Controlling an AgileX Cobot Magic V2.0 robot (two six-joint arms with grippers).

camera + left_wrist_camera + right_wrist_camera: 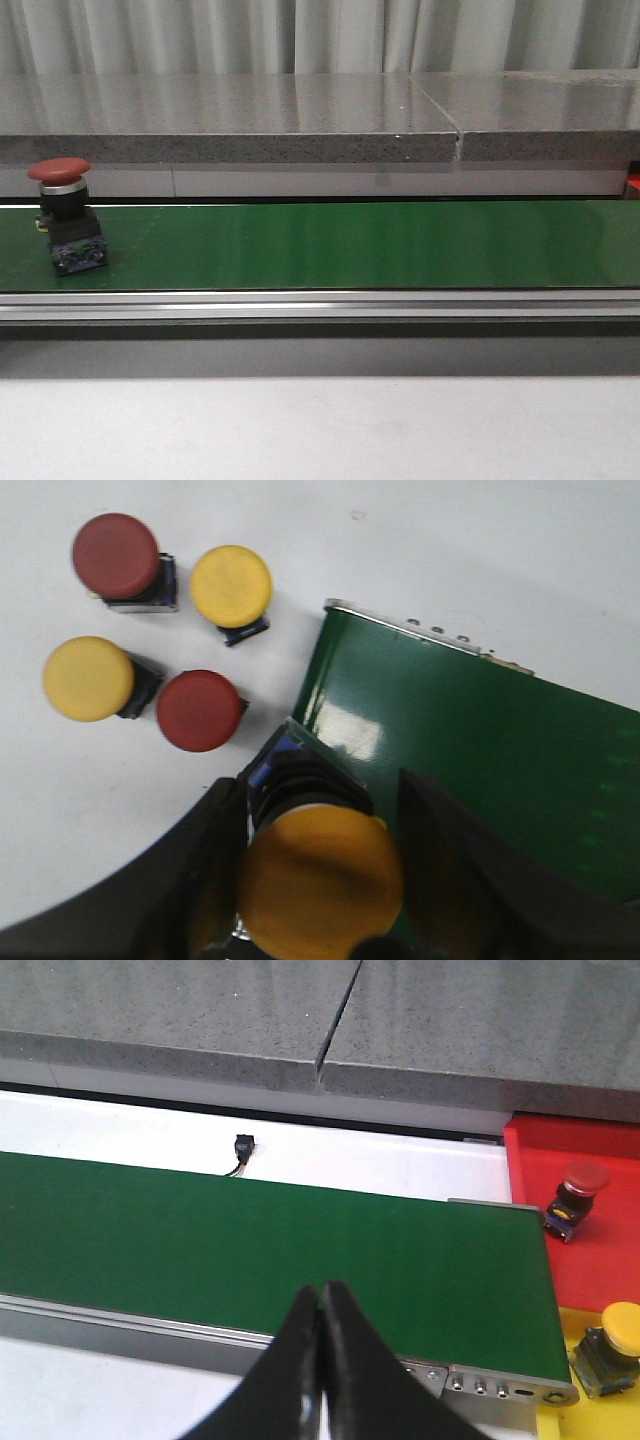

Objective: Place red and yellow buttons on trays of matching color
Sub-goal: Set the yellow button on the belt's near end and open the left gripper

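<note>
A yellow button (320,880) is held clamped between the fingers of the left gripper (318,875), above the end of the green conveyor belt (480,750). Four further buttons are seen standing on the white table just beside that belt end: two red (116,556) (199,710) and two yellow (231,585) (88,678). In the front view, one red button (62,215) is seen upright on the belt at its far left.

The right gripper (322,1360) is closed on nothing, its fingers pressed together over the near edge of the belt. To its right, a red button (578,1195) is already lying on the red tray (570,1260) and a yellow button (612,1345) on the yellow tray (580,1415).

Risks are judged as follows. The held button is top-heavy; if released tilted or at the belt's very edge, it could topple or fall back among the four waiting buttons. A button carried rightward could reach the belt's end unattended, since the right gripper's fingers are not parted to receive it. A sorting error by colour remains possible at the adjoining trays.

No brand, label or legible writing is found in any view.
</note>
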